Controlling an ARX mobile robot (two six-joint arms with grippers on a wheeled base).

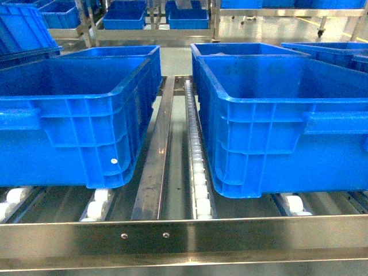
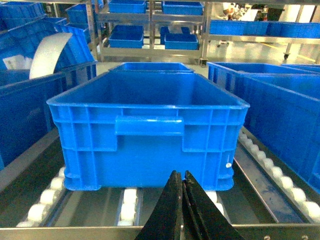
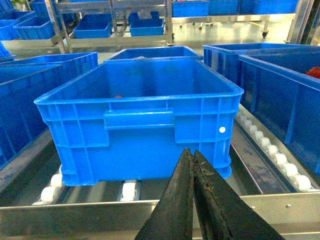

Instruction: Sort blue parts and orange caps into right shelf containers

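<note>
Blue crates sit ahead of both our grippers on the shelf [image 1: 190,236] rollers. Our left gripper [image 2: 183,176] and right gripper [image 3: 192,156] are both pinched closed on nothing, each just short of a crate's near wall. The left crate [image 2: 150,132] looks bare inside. The right crate [image 3: 140,125] shows an orange speck [image 3: 118,96], perhaps a cap. We see no blue parts.
</note>
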